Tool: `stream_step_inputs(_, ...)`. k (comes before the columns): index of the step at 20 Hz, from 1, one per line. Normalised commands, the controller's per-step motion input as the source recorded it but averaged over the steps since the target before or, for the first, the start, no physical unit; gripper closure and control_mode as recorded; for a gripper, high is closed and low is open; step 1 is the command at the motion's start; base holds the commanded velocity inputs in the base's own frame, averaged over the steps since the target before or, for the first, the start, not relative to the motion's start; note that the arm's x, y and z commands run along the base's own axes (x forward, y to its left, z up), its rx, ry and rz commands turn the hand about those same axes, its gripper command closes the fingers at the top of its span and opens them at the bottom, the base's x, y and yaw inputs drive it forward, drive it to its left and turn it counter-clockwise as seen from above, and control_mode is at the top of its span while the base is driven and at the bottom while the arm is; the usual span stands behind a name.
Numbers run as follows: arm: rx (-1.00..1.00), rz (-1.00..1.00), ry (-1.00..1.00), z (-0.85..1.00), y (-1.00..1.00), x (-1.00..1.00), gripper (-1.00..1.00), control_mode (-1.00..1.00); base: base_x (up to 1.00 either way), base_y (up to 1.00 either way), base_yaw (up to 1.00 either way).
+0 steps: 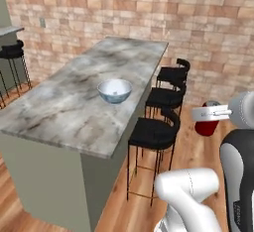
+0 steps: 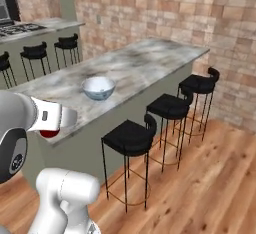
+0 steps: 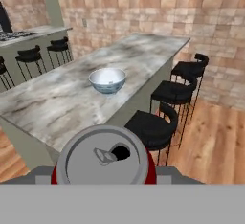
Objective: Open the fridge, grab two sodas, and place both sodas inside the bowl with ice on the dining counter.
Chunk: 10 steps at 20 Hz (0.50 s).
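Marble, grey-white and veined, makes up the biggest thing here: the dining counter [image 1: 74,102], a long slab on a sage-green base running away toward the brick wall [image 1: 198,23], with three black stools [image 1: 156,134] lined along its near side over the wooden floor [image 2: 215,178]. Roughly midway along the slab, closer to the stool edge, sits the bowl [image 1: 115,90], round, glossy, pale blue-white and whitish inside; whether ice lies in it I cannot tell at this size. Smaller again is the red soda can [image 3: 104,160], carried upright so that its long axis is vertical, its silver top and pull-tab facing the hand camera. The gripper [image 1: 211,113] has its jaws partly closed around this can, one to each side, and holds it in the air off the counter's stool side, above the floor. The relation that matters: from the claw, the bowl lies ahead and across the counter edge, over the stools, well apart and lower than the can. My judgement is that the arm must carry the can forward over the slab until it stands directly above the bowl, keep it upright, then lower and let go. A second soda is not among these things, so half the fetching appears left to do.
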Motion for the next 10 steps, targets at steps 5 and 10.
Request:
stream_step_inputs(5, 0.00, 0.00, 0.00, 0.00, 0.00, 0.00, 1.00, 1.00, 0.30, -0.67, 0.38)
stream_step_inputs(10, 0.00, 0.00, 0.00, 0.00, 0.00, 0.00, 1.00, 1.00, 0.38, -0.72, 0.36)
